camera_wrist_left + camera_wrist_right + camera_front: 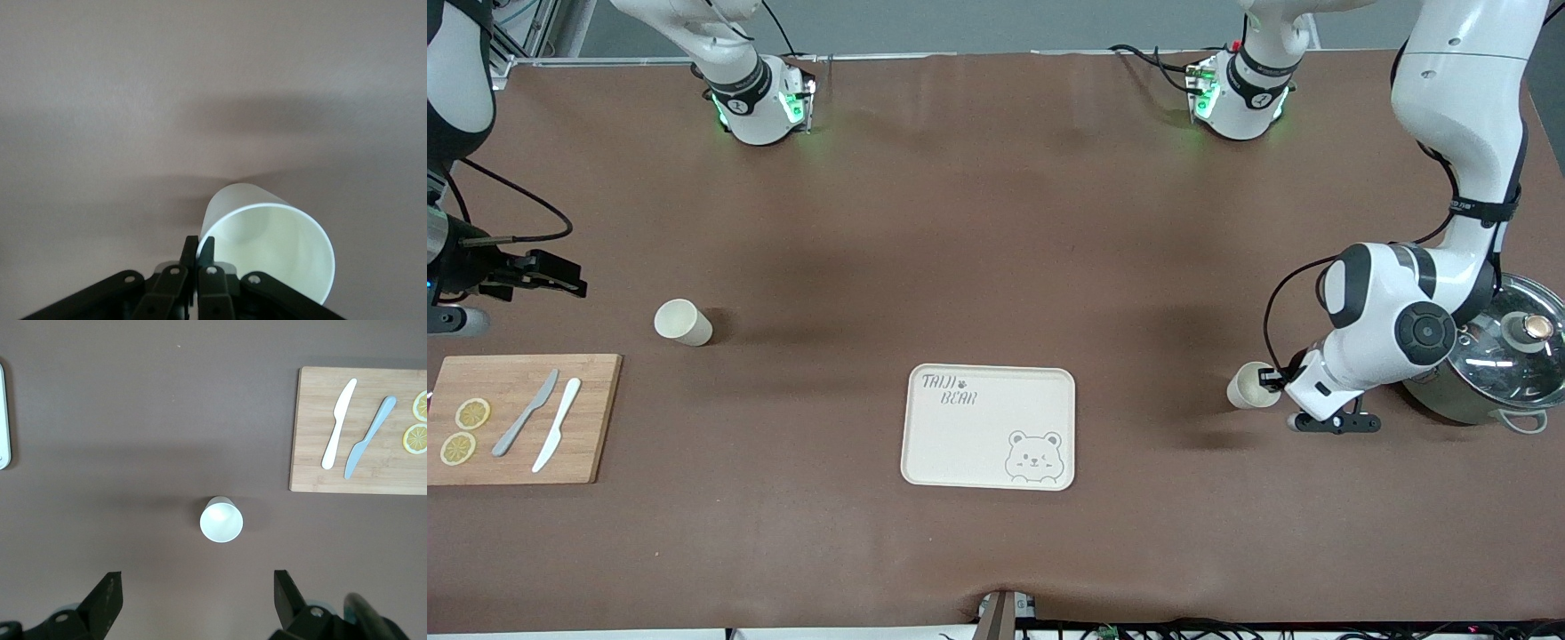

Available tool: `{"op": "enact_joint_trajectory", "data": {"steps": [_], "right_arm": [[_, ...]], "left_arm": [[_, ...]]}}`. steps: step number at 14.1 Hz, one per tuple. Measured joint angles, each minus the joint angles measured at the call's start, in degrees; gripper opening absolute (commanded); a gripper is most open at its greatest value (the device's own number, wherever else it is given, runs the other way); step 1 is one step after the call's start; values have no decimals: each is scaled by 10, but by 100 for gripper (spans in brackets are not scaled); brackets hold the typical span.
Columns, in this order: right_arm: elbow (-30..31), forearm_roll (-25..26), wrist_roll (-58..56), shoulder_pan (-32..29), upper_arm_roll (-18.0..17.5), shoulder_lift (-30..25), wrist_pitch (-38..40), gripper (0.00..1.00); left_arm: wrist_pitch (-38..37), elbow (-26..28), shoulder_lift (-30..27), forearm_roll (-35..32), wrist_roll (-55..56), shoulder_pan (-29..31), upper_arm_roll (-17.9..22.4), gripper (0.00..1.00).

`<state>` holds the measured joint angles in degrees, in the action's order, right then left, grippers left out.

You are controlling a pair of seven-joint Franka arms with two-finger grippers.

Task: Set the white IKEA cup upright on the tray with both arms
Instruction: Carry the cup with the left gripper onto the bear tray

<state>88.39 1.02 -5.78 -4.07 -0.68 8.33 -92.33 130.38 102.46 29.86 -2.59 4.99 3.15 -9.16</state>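
Note:
The cream bear-face tray lies mid-table, nearer to the front camera, with nothing on it. One white cup is between the tray and the pot, toward the left arm's end. My left gripper is shut on its rim; in the left wrist view one finger is inside the cup and one outside. A second white cup stands free toward the right arm's end, its mouth showing round. My right gripper is open and empty beside it, and that cup shows in the right wrist view just past the fingertips' midpoint.
A steel pot with a lid stands right by the left arm's wrist. A wooden cutting board with two knives and two lemon slices lies toward the right arm's end and also shows in the right wrist view. The tray's edge shows there too.

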Motion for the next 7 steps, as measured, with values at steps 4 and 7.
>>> {"op": "enact_joint_trajectory", "data": {"steps": [4, 7], "right_arm": [[0, 0, 0, 0, 0, 1, -8, 100], [0, 0, 0, -1, 1, 7, -17, 100]], "left_arm": [[0, -28, 0, 0, 36, -7, -35, 0], [0, -51, 0, 0, 125, -45, -50, 0]]}}
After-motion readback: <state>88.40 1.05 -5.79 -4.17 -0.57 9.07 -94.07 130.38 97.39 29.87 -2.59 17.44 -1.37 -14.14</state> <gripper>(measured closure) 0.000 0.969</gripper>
